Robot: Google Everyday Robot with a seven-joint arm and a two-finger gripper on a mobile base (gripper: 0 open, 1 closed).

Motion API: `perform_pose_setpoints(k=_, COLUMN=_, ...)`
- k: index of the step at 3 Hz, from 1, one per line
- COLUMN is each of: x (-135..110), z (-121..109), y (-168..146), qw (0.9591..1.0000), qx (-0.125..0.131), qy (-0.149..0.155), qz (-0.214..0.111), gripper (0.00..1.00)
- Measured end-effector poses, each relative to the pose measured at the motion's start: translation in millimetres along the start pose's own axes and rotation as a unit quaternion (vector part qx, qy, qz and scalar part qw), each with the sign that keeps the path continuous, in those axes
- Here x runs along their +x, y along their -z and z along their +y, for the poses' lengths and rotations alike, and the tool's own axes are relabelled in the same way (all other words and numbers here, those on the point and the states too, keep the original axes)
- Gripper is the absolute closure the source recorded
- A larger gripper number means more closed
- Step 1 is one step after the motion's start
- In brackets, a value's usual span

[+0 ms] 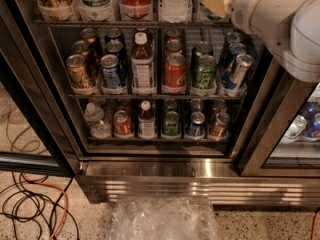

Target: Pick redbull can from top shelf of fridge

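Observation:
The fridge [165,184] stands open in front of me, with wire racks of cans and bottles. Slim blue-and-silver cans that look like redbull cans [238,72] stand at the right end of the middle rack, the front one leaning. The top shelf [125,23] is the uppermost rack in view and holds bottles in whitish plastic holders. My gripper [216,0] is at the right end of that shelf, above the slim cans, at the picture's top edge. What lies behind it is hidden. My white arm [280,19] comes in from the upper right.
A red cola can [175,71], a green can [205,73] and a bottle [143,64] share the middle rack. The lowest rack [155,139] holds small cans and bottles. A glass door frame [270,129] stands at right. Cables [35,204] and crumpled plastic [162,219] lie on the floor.

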State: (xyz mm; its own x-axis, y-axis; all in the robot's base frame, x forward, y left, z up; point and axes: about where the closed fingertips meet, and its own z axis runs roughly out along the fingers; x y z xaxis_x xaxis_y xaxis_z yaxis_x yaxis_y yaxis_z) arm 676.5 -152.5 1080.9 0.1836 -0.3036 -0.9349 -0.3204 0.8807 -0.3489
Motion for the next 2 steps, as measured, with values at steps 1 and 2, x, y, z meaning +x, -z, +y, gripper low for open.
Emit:
perform_pose_setpoints(k=1, x=-7.9, z=-6.7, y=8.7, qw=1.0, qx=0.006, qy=0.004, qz=0.001, gripper=1.0)
perform_pose_setpoints(k=2, x=-38.5, z=-10.2, y=18.5, qw=0.9995, qx=0.0, qy=0.018, qz=-0.026, gripper=1.0)
